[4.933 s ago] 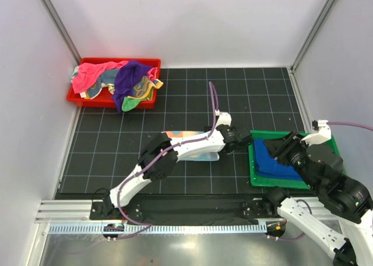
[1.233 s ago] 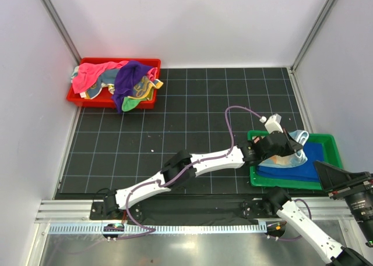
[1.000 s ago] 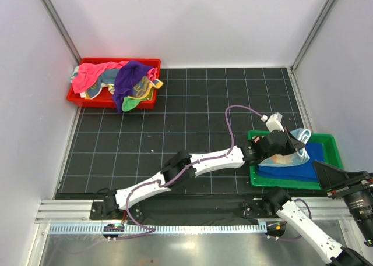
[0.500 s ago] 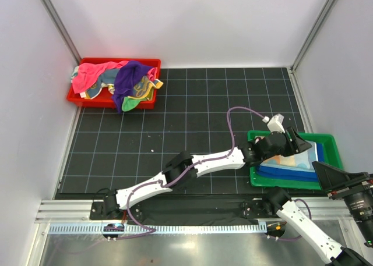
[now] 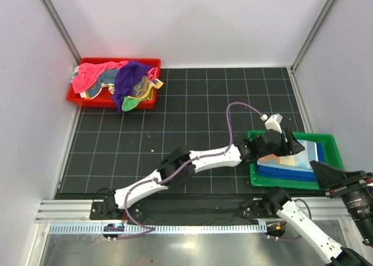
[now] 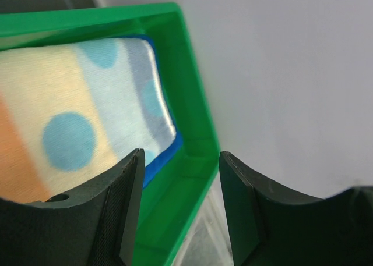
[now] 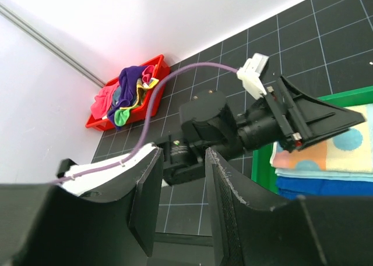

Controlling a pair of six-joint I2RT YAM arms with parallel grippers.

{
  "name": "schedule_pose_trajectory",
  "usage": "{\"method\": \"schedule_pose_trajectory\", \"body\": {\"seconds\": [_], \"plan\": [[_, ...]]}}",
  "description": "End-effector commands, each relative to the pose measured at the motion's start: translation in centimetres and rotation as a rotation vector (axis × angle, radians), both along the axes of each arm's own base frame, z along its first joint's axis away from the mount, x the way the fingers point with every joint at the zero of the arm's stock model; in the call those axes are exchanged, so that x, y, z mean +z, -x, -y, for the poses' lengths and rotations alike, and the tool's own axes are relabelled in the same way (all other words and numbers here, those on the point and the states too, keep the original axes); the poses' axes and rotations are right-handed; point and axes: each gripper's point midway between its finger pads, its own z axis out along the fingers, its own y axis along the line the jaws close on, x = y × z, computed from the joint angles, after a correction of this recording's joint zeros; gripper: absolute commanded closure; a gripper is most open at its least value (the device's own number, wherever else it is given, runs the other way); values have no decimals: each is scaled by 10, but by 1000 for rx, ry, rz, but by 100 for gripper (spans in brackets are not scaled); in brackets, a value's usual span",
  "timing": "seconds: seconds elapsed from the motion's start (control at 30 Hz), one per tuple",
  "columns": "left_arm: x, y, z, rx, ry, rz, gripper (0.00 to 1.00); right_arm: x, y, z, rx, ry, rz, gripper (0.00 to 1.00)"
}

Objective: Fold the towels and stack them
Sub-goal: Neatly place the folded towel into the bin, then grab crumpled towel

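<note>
Left gripper (image 6: 179, 161): we see its jaws parted and empty, over the green tray (image 5: 327, 139) at 4 o'clock.
Polka-dot towel (image 5: 288, 160): folded, lying on the blue towel (image 5: 285, 174) inside that tray.
Right gripper (image 7: 183, 161): jaws apart, holding nothing.
Remaining towels (image 5: 116, 78): we find them heaped in the red tray (image 5: 96, 102) at 10 o'clock.

Two trays are counted: a red tray (image 5: 87, 101) at ten o'clock, a green tray (image 5: 323, 137) at four o'clock. Two folded towels are stacked in the latter, a polka-dot towel (image 5: 285, 160) upon a blue towel (image 5: 282, 173); the heap (image 5: 125, 80) in the former cannot be counted
</note>
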Motion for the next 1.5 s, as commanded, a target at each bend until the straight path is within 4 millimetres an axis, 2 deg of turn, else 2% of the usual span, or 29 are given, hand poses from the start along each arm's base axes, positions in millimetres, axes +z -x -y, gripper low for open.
{"method": "schedule_pose_trajectory", "body": {"seconds": [0.0, 0.03, 0.07, 0.1, 0.13, 0.17, 0.2, 0.23, 0.27, 0.3, 0.33, 0.37, 0.43, 0.47, 0.53, 0.57, 0.63, 0.67, 0.73, 0.77, 0.8, 0.83, 0.9, 0.93, 0.97, 1.0, 1.13, 1.27, 1.47], "plan": [[90, -13, -32, 2, 37, 145, 43, 6, -9, -7, 2, 2, 8, 58], [118, -13, -46, 14, 54, 168, 43, 5, -14, -11, 5, 9, -9, 58], [125, -18, -57, 29, 39, 184, 43, 6, -17, -15, 11, 6, -11, 57], [94, -26, -72, 41, -54, 190, 42, 1, -23, -23, 28, 23, -38, 57], [128, -28, -93, 61, -35, 221, 42, -2, -32, -31, 39, 42, -67, 56], [120, -43, -113, 111, -87, 223, 41, -4, -39, -39, 48, 54, -90, 57], [89, -49, -134, 126, -172, 208, 41, -14, -47, -49, 65, 73, -127, 56], [87, -55, -154, 145, -212, 225, 41, -19, -54, -57, 79, 84, -146, 56], [115, -71, -187, 204, -207, 241, 41, -19, -69, -70, 94, 93, -163, 55], [86, -81, -220, 263, -316, 227, 40, -31, -78, -83, 119, 110, -201, 55], [87, -91, -244, 303, -358, 243, 39, -36, -87, -94, 137, 118, -224, 54], [115, -109, -281, 383, -354, 259, 38, -38, -105, -110, 152, 126, -241, 54], [93, -128, -342, 486, -519, 225, 38, -54, -125, -132, 182, 144, -292, 54], [94, -151, -383, 567, -582, 209, 38, -57, -144, -147, 189, 152, -307, 54], [98, -164, -443, 670, -685, 188, 37, -56, -165, -166, 209, 140, -292, 55], [101, -184, -482, 745, -731, 176, 37, -58, -174, -174, 217, 148, -300, 55], [101, -196, -527, 821, -808, 149, 37, -63, -200, -195, 230, 173, -321, 55], [106, -211, -559, 891, -823, 127, 36, -65, -208, -201, 236, 183, -327, 54], [98, -225, -588, 929, -883, 96, 36, -71, -231, -217, 243, 218, -350, 54], [101, -238, -614, 985, -892, 75, 36, -71, -238, -223, 251, 228, -350, 54], [99, -244, -625, 1001, -907, 65, 36, -68, -246, -229, 254, 232, -344, 54], [86, -254, -635, 1010, -939, 34, 36, -79, -257, -237, 259, 259, -366, 54], [91, -268, -664, 1071, -952, 9, 35, -80, -268, -248, 279, 273, -370, 54], [80, -276, -672, 1080, -979, -15, 36, -91, -275, -255, 292, 295, -390, 54], [78, -280, -688, 1111, -994, -38, 35, -94, -279, -257, 298, 303, -397, 54], [82, -286, -696, 1136, -995, -39, 35, -95, -280, -262, 315, 302, -397, 54], [70, -299, -728, 1183, -1019, -101, 36, -113, -290, -273, 342, 324, -429, 54], [48, -313, -729, 1151, -1030, -131, 37, -122, -293, -275, 349, 336, -439, 54], [30, -328, -712, 1074, -984, -128, 38, -132, -295, -274, 358, 344, -455, 54]]}}
